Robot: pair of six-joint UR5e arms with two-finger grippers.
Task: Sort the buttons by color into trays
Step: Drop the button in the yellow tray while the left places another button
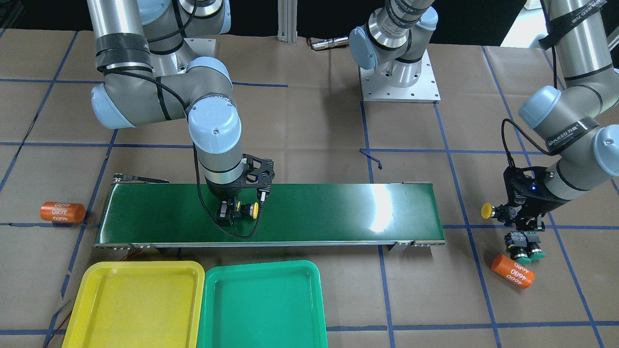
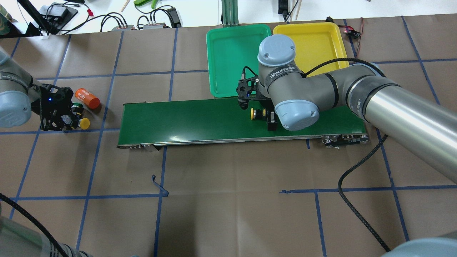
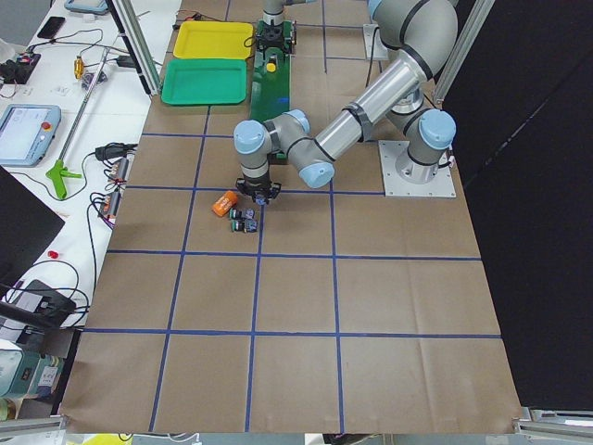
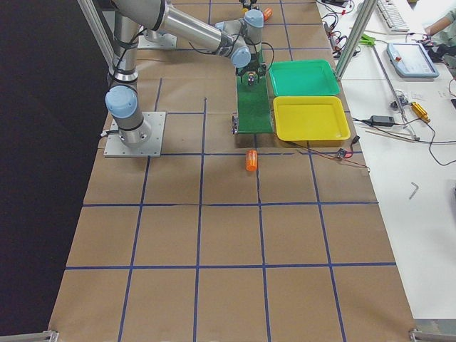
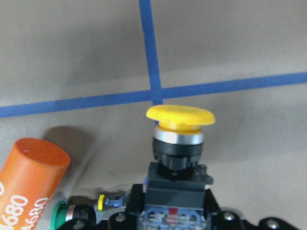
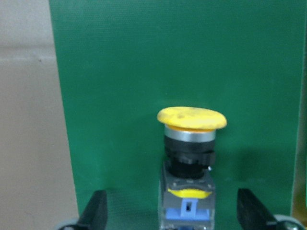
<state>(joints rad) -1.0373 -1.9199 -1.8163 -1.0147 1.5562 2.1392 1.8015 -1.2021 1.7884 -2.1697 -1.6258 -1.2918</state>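
Honestly, I judge the sort barely begun: the yellow tray and the green tray both hold nothing, so all four buttons are left to place.

In the front-facing view, my right gripper is down over the conveyor belt. Its fingers are spread wide on either side of the belt-side yellow button and not touching it. That button lies on its side on the belt. Its long axis runs along the belt's length and its cap points to 3 o'clock. From there the yellow tray is at about 7 o'clock and the green tray at 6 o'clock.

Off the belt's 3 o'clock end, my left gripper looks clamped on the body of the other yellow button. This one's long axis is roughly level and its cap points to 9 o'clock, back toward the belt. It is clear of the paper.

The two green buttons lie together on the paper at 6 o'clock of that gripper, caps aimed toward roughly 5 o'clock. They are just beside an orange cylinder.
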